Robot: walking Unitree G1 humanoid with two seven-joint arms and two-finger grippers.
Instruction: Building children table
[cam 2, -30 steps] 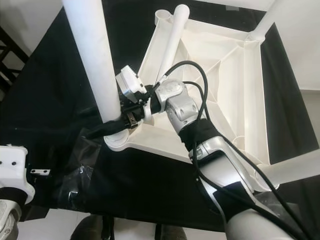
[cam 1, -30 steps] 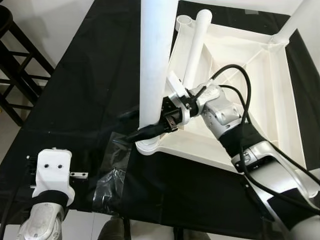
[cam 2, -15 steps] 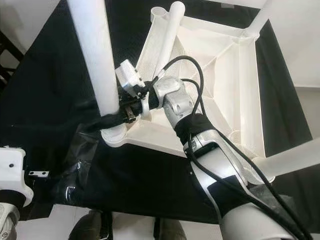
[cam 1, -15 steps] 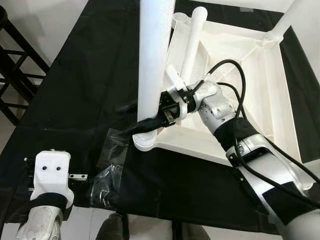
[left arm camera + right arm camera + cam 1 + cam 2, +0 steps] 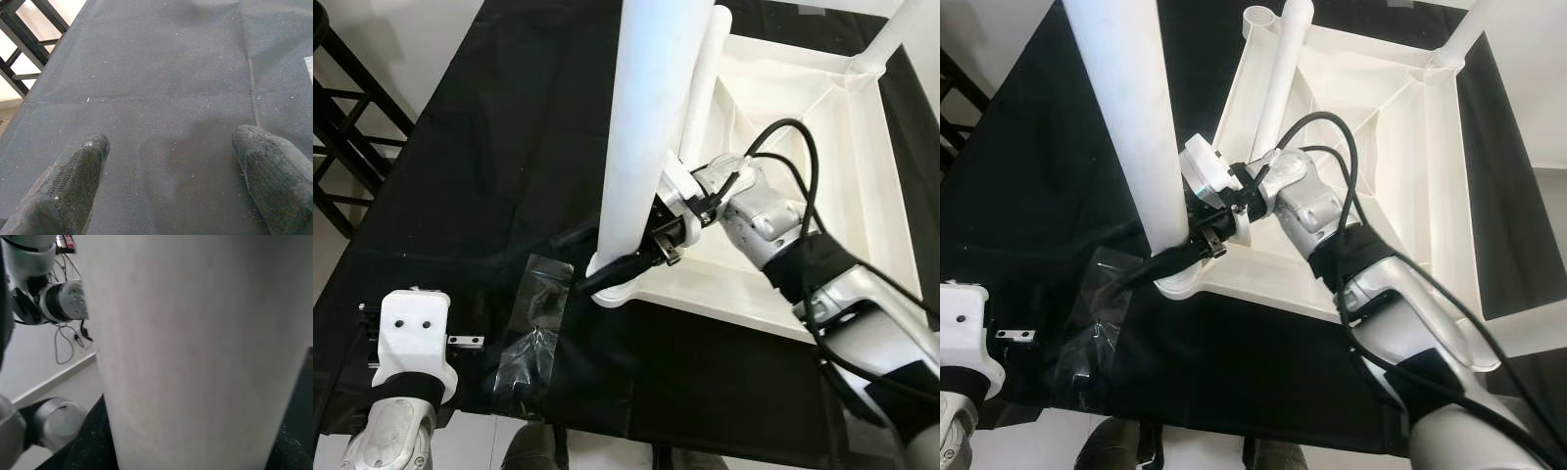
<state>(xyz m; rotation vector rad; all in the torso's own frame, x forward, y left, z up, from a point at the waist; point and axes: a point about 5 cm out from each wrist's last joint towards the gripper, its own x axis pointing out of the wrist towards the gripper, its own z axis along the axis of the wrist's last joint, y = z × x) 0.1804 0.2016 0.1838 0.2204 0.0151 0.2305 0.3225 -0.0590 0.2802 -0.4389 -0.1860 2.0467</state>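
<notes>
- On the black cloth [image 5: 489, 147] that covers the work surface, the white plastic children's table [image 5: 822, 166] lies upside down, its ribbed underside facing up, taking up the right half of the cloth.
- A white leg [image 5: 656, 127] stands in the socket at the upturned table's near left corner [image 5: 612, 291], rising towards the camera and tilted a little.
- The right gripper [image 5: 631, 262] is at the base of that leg, just above the corner socket. One black finger shows on the side facing the cloth's left edge; in the right wrist view the leg [image 5: 195, 347] sits between the two fingers [image 5: 93, 440], pressed close on both sides, so the gripper is clamped on the leg.
- A second loose leg [image 5: 1278, 78] lies flat across the underside, reaching to the far left corner socket [image 5: 1255, 22], beside the standing leg and behind the right wrist.
- Another leg [image 5: 1464, 34] is fitted at the far right corner.
- The left gripper [image 5: 171, 161] hovers over bare cloth near the near left corner of the cloth, well apart from the table; its two fingers are spread wide with nothing between them.
- A crumpled clear plastic bag [image 5: 533, 333] lies on the cloth between the left arm and the table's near left corner.
- A dark wooden frame [image 5: 347, 127] stands off the cloth's left edge.
</notes>
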